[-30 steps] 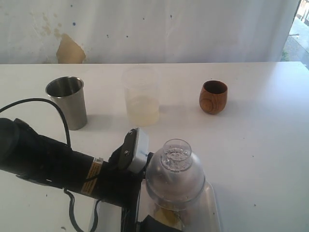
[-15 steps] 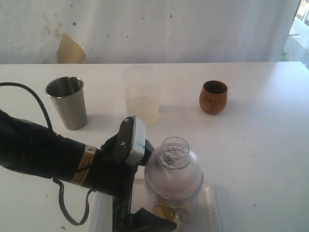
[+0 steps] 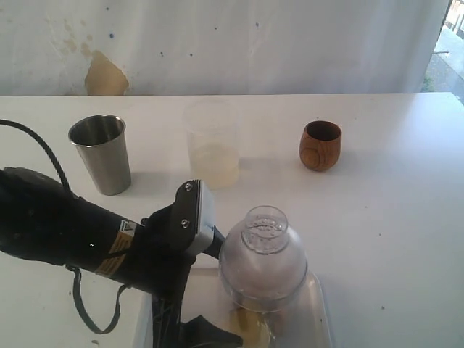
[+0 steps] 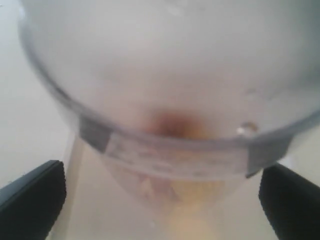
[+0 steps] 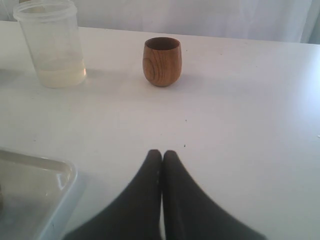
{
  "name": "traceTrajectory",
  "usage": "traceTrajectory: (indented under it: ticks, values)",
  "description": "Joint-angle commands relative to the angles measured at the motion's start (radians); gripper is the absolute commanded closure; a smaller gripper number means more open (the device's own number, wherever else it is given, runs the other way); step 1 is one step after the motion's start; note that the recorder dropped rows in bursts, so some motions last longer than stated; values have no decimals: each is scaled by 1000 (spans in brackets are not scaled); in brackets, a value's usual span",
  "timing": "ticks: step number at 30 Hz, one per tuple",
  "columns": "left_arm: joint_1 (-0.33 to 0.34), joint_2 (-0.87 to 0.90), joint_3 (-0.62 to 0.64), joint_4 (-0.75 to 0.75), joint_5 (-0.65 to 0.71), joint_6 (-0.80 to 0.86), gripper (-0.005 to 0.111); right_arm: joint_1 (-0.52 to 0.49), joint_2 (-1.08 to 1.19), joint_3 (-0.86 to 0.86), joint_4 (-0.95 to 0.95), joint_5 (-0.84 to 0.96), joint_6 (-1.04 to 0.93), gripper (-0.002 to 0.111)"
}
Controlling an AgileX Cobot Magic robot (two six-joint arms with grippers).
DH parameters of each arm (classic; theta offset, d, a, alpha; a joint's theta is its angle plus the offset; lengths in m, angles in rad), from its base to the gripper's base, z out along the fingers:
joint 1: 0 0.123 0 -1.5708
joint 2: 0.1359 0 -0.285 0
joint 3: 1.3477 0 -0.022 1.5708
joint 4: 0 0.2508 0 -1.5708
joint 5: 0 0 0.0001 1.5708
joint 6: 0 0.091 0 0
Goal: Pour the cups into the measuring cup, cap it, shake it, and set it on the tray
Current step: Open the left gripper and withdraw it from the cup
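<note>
Left jaws: my left gripper [image 4: 161, 172] stands wide open, with one dark finger [image 4: 32, 200] on each side of the clear jar [image 4: 165, 115]. Neither finger plainly touches it, so nothing is gripped.
Right jaws: my right gripper [image 5: 161, 167] is closed, its tips pressed together on nothing, above the bare desk [image 5: 240, 125].
Jar: it stands upright on the tray [image 3: 321, 308] with a clear domed lid [image 3: 262, 239] on top and something yellowish at the bottom.
Tray: it sits at the near edge of the desk, about midway along it. One of its corners shows near my right gripper.
Middle of the desk: the frosted cup [image 3: 212, 145] stands upright toward the far edge, with pale liquid low inside.
Left side: the steel tumbler [image 3: 101, 154] stands upright, apart from the frosted cup.
Right side: the wooden cup [image 3: 320, 145] stands upright, apart from the frosted cup and well apart from the tray.
</note>
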Motion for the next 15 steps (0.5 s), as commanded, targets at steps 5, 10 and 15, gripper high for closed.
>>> traceTrajectory:
  ticks: [5, 10, 15]
  values:
    - [-3, -76, 7, 145, 69, -184, 2, -5, -5, 5, -3, 0, -2, 108]
    - [-3, -146, 7, 145, 151, -237, 2, -5, -5, 5, -3, 0, -2, 108]
    - [-3, -217, 7, 145, 361, -343, 2, -5, -5, 5, -3, 0, -2, 108]
